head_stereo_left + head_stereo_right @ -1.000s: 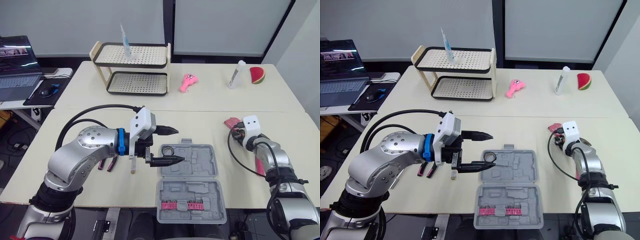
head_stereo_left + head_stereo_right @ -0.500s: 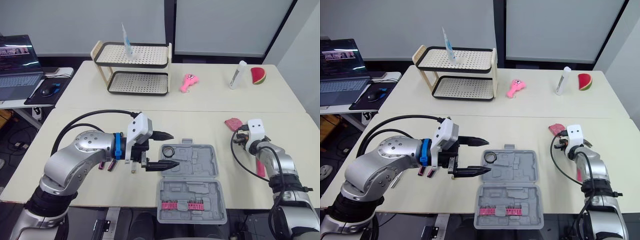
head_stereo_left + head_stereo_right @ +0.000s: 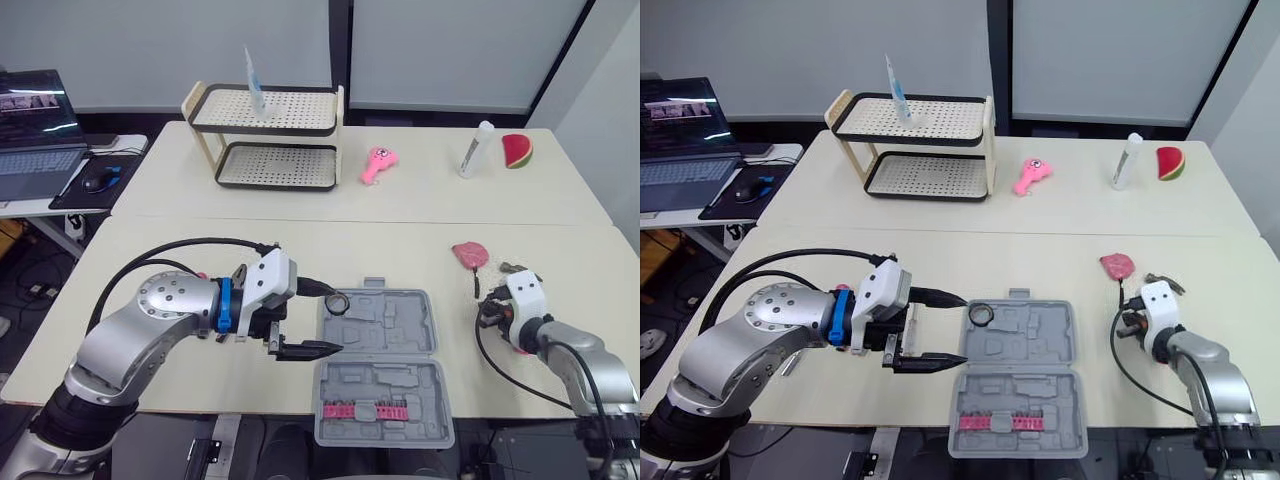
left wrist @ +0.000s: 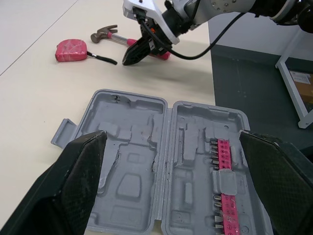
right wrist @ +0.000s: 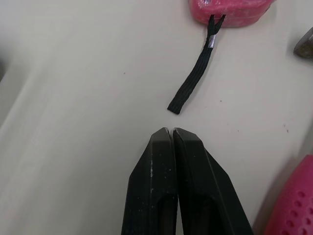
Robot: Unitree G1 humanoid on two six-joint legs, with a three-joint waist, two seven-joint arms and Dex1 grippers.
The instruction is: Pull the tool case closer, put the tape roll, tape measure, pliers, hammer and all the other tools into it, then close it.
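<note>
The grey tool case (image 3: 385, 345) lies open near the table's front edge, with a black tape roll (image 3: 336, 301) in its far left corner and a pink strip of bits (image 4: 225, 193) in the near half. My left gripper (image 3: 330, 318) hovers open just left of the case, its fingers (image 4: 80, 181) spread wide and holding nothing. The pink tape measure (image 3: 470, 253) and the hammer (image 4: 105, 33) lie to the right of the case. My right gripper (image 5: 168, 131) is shut and empty, low over the table just short of the tape measure's black strap (image 5: 193, 83), beside the hammer's pink handle (image 5: 293, 205).
On the far table stand a two-tier rack (image 3: 265, 140), a pink toy (image 3: 376, 165), a white bottle (image 3: 473, 148) and a watermelon slice (image 3: 515, 150). A laptop (image 3: 35, 130) sits on a side desk at the far left.
My left gripper has drawn back and down from the case's left edge, still open. My right gripper has pulled back toward the front edge, uncovering the tape measure and hammer head.
</note>
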